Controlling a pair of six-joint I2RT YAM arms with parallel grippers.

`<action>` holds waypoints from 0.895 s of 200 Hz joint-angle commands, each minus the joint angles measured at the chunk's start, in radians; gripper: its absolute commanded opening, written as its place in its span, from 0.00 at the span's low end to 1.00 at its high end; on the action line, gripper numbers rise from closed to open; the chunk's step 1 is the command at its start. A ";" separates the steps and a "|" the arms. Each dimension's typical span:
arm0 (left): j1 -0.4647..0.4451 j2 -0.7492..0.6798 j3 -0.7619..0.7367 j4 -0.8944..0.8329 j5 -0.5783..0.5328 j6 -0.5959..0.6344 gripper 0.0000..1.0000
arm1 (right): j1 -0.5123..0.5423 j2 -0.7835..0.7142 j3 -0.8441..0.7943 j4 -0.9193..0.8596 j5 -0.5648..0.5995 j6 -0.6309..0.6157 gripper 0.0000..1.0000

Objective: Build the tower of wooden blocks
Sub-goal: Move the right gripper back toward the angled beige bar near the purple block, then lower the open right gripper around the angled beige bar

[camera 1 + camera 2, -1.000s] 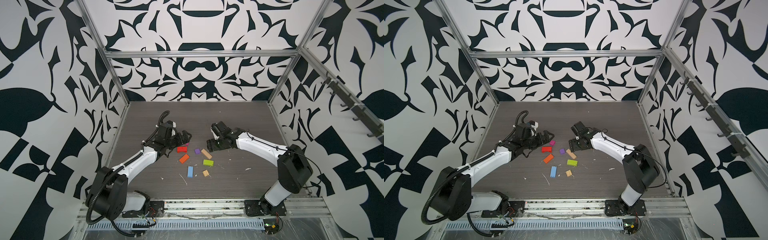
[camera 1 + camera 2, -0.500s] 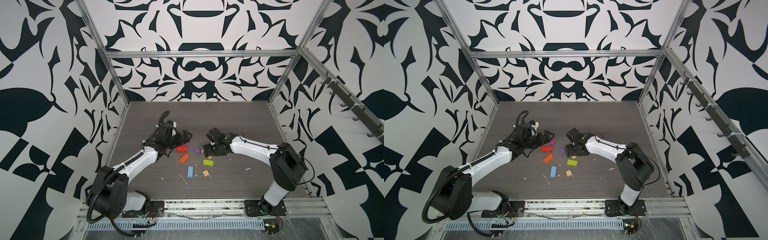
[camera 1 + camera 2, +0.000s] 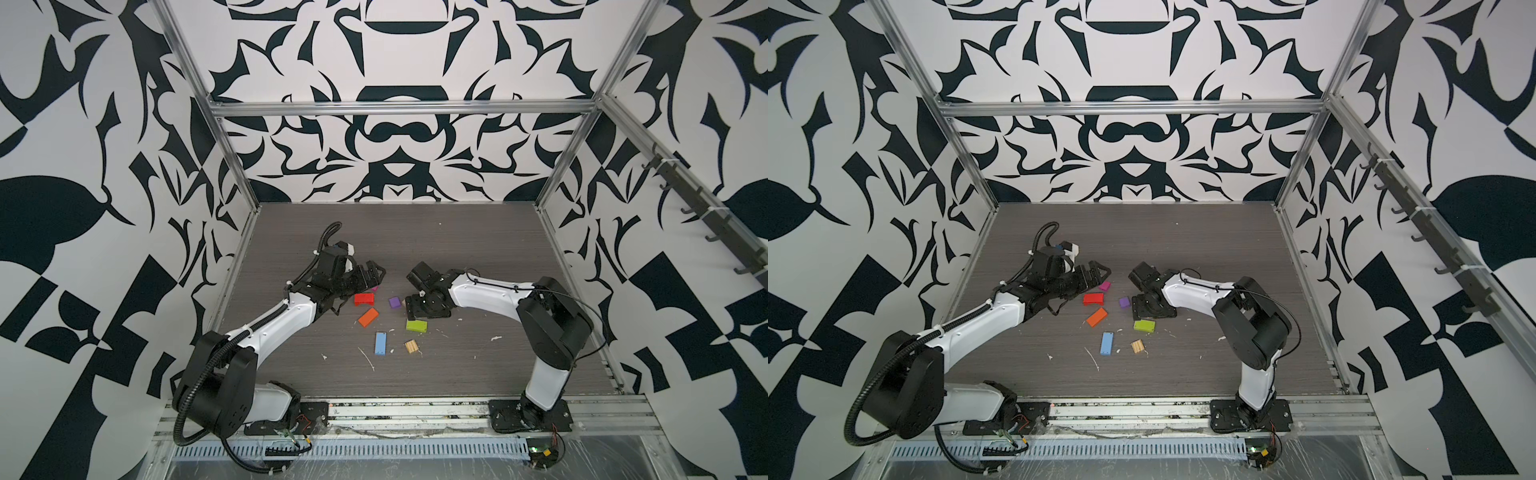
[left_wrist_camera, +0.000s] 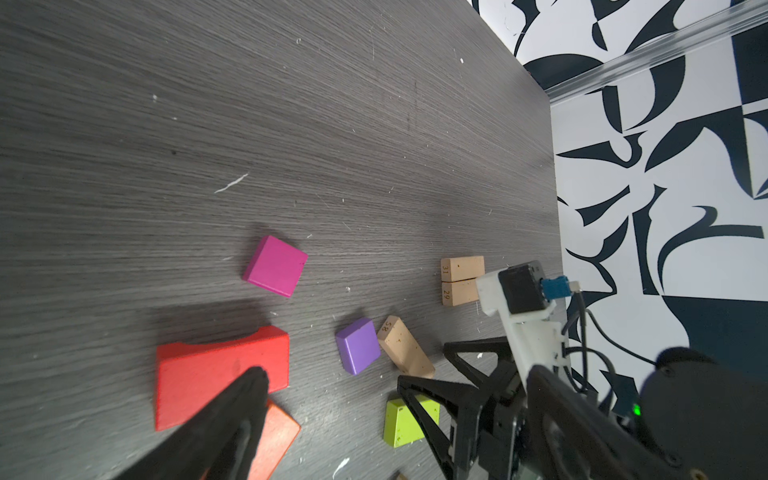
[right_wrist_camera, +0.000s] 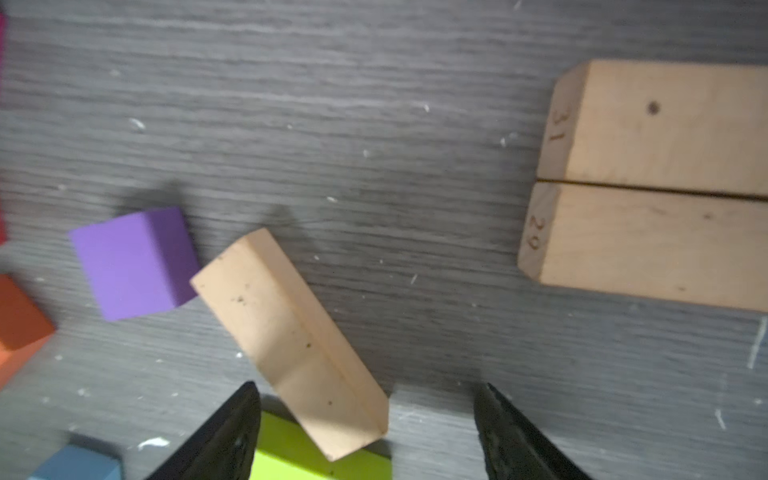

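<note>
Blocks: wood blocks (image 3: 368,317) lie loose and unstacked on the table (image 3: 457,249) around the purple cube (image 3: 394,302); a tan plank (image 5: 291,336) touches the cube's corner | Right gripper (image 5: 368,390): jaws wide, straddling the plank's end away from the cube, holding nothing | Left gripper (image 3: 374,276): jaws spread wide, empty, by the red block (image 3: 364,298) near the cube

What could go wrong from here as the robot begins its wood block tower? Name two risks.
1. The open right end effector hangs over the slanted tan plank, crowded by the purple cube and lime green block; closing may knock them.
2. The open left end effector hovers by the red block with the orange block close beside; a grasp might shove it.
</note>
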 commanded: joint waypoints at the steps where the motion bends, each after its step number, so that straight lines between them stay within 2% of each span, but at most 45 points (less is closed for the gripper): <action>1: -0.004 0.015 0.009 0.017 0.006 -0.004 1.00 | 0.009 -0.001 0.039 -0.033 0.039 0.015 0.84; 179: -0.010 0.023 0.012 0.017 0.005 -0.004 1.00 | 0.006 -0.064 -0.016 -0.084 0.160 0.023 0.80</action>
